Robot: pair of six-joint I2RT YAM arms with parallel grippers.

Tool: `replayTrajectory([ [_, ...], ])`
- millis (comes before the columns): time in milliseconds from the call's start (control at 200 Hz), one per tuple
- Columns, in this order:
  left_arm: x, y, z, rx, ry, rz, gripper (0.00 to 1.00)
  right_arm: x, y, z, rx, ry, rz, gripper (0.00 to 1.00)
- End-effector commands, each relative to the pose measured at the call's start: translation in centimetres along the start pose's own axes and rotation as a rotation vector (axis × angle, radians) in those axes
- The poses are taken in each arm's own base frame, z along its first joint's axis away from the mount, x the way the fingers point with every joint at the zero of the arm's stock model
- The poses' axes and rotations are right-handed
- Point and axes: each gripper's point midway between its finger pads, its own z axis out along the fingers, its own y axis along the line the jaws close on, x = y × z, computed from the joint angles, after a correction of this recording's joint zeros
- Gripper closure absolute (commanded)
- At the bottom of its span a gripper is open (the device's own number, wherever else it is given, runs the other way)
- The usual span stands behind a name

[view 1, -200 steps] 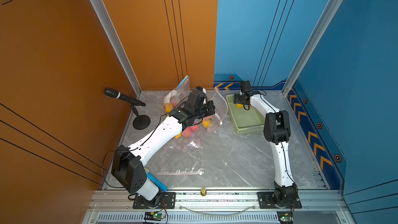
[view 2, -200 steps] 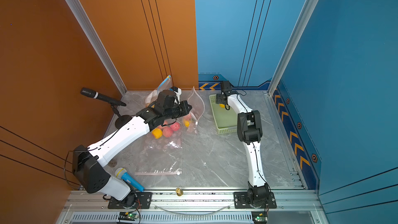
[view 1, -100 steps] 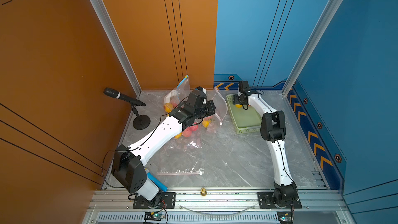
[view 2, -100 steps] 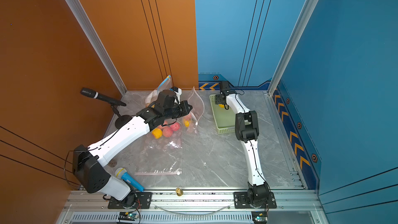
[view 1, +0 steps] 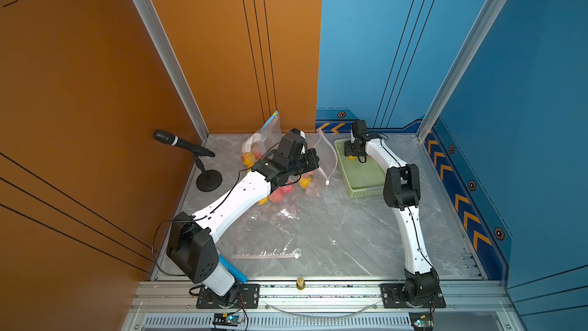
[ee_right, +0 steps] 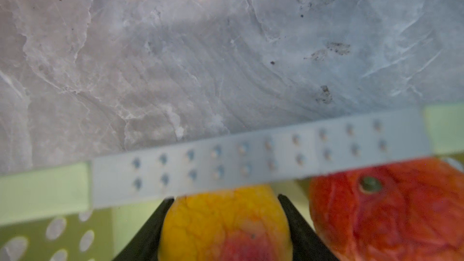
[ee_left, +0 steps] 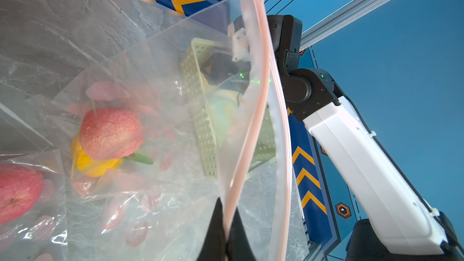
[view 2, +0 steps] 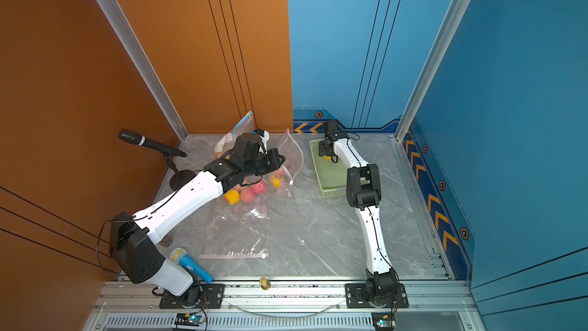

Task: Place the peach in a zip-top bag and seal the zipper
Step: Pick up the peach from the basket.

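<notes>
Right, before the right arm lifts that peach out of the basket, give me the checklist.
1. Right gripper jaws touching both sides of the peach: ok.
2. Grip firm enough to lift: cannot tell.
3. Peach clear of the red fruit beside it: cannot tell.
4. Left gripper shut on the zip-top bag at its zipper edge: ok.
5. Bag mouth held open: ok.
</notes>
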Motion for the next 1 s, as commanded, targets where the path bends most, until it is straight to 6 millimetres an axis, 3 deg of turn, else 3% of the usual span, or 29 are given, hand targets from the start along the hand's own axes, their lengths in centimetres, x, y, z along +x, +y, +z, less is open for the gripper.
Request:
replayTrajectory([
  [0,0.1,0.3,0.2,0.003,0.007,-0.008,1.00,0.4,0.0,-0.5,0.003,0.028,-0.014,0.45],
  [160,0.3,0.6,0.3,-0.004,0.011,-0.008,1.00,-0.5,0.3,-3.0,0.003,-0.002,-0.036,0.48],
  [305,0.4,0.7,0.4,-0.005,0.016,-0.006,1.00,-1.3,1.1,-7.2,-0.012,-0.055,-0.054,0.49],
  [541,0.4,0.5,0.5,0.005,0.018,-0.004,1.00,-1.6,3.1,-15.3,-0.068,-0.146,-0.070,0.50],
  [551,0.4,0.5,0.5,0.005,0.018,-0.004,1.00,-2.0,3.3,-16.8,-0.078,-0.171,-0.070,0.50],
  [731,0.7,0.6,0.4,0.007,0.024,-0.010,1.00,-1.7,5.4,-24.2,-0.138,-0.262,-0.091,0.51],
  [921,0.5,0.6,0.3,0.001,0.015,-0.007,1.00,-1.4,8.9,-32.3,-0.265,-0.369,-0.134,0.50],
  [941,0.4,0.6,0.3,0.001,0.014,-0.006,1.00,-0.5,9.3,-32.1,-0.277,-0.351,-0.142,0.50],
  [991,0.4,0.6,0.3,0.001,0.011,-0.007,1.00,0.0,10.4,-33.8,-0.320,-0.371,-0.154,0.50],
])
